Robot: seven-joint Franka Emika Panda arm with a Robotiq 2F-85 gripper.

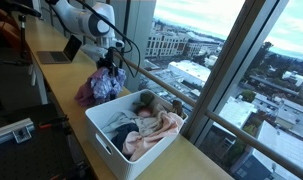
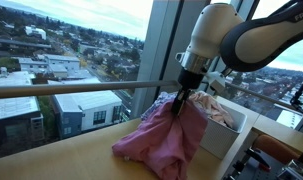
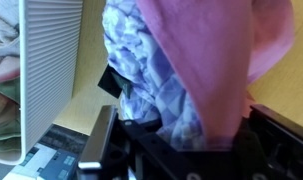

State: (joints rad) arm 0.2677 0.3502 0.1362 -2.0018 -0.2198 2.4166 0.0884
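Wrist view: the pink-and-lilac fabric cloth is held by the closed gripper, its hem on the wooden counter beside the white plastic basket; it could be pulled loose by dragging.

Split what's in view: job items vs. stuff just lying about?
Job: pink cloth, gripped by the fingers; white bin beside it.
Lying about: laptop; rail; clothes already in the bin.
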